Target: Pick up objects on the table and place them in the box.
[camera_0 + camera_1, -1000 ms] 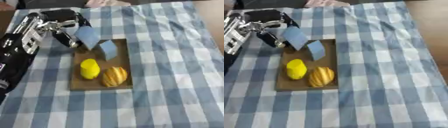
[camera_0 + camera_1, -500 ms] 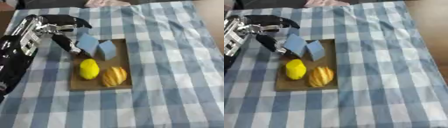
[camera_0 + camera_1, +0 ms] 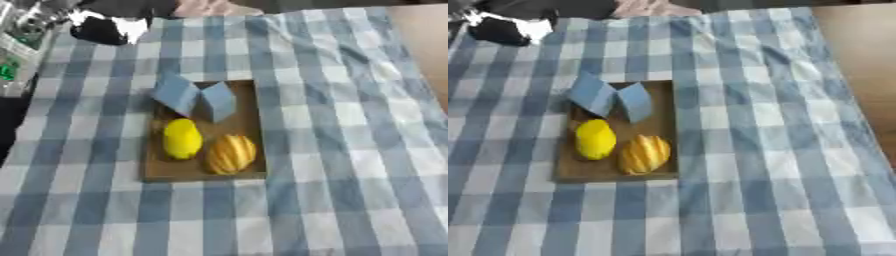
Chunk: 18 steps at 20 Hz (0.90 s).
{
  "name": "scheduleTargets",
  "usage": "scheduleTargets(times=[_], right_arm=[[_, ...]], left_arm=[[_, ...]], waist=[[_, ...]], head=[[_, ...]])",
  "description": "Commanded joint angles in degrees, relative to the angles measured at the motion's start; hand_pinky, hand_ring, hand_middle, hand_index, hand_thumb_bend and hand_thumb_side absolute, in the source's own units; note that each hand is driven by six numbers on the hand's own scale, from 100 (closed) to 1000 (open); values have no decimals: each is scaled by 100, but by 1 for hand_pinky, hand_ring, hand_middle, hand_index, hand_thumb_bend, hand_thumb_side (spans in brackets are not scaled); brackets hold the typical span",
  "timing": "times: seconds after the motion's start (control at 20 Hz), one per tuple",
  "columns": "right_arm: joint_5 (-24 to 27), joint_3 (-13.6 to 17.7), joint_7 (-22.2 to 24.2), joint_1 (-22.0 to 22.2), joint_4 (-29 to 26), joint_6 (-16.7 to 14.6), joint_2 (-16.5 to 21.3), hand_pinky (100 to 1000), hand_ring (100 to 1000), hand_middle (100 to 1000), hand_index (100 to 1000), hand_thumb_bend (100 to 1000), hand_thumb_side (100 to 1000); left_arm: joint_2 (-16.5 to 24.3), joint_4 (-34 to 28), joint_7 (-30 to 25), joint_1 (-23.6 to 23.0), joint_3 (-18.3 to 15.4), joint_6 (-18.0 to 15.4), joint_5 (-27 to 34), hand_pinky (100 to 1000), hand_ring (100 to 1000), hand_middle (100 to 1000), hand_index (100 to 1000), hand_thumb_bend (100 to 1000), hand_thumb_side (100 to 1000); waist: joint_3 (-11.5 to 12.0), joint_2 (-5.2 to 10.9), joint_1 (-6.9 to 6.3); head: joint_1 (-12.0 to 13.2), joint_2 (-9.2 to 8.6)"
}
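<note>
So the table is covered in a blue and white checked cloth [image 3: 350, 125], and sitting on it a bit left of the middle is a shallow brown cardboard box [image 3: 254, 130], more of a tray really. Inside it there's a yellow object [image 3: 182, 139] on the left and an orange-yellow striped thing [image 3: 231, 153], kinda like a little squash or a bread roll, just to the right of it and touching or close to it. At the far end of the box are two pale blue blocks: the left blue block [image 3: 176, 93] is tilted and hangs over the box's far-left corner, partly out over the cloth, and the right blue block [image 3: 219, 100] stands next to it inside the box, the two of them leaning together in a V. The robot's left hand [image 3: 103, 26] is way up in the far left corner, well apart from the box, and it's too blurry to make out; can't tell if the fingers are spread or curled. The silver part of its arm [image 3: 22, 30] shows along the left edge. The right hand isn't showing in either view.
</note>
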<state>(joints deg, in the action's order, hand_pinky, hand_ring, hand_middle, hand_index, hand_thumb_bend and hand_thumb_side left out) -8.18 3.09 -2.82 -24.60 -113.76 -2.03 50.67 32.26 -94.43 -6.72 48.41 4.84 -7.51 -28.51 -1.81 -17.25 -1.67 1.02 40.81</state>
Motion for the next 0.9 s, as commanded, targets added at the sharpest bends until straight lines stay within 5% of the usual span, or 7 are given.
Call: scheduleTargets(times=[0.05, 0.3, 0.9], right_arm=[[78, 138, -126, -12, -83, -45, 141, 831, 646, 585, 819, 100, 460], [256, 251, -406, 32, -83, -150, 82, 831, 641, 578, 818, 100, 485], [901, 381, -894, 16, -83, -387, -290, 834, 640, 580, 843, 100, 531]], left_arm=[[177, -1202, 1266, -341, -408, 320, 1633, 853, 702, 626, 791, 100, 591], [230, -1986, 2335, -1273, -827, 251, 3330, 857, 710, 637, 804, 100, 619], [-156, -2016, 2886, -2302, -1097, 133, 3798, 860, 705, 632, 809, 100, 651]], waist=[[27, 112, 47], [105, 106, 106], [109, 46, 191]], head=[[-61, -49], [-101, -103], [-36, -256]])
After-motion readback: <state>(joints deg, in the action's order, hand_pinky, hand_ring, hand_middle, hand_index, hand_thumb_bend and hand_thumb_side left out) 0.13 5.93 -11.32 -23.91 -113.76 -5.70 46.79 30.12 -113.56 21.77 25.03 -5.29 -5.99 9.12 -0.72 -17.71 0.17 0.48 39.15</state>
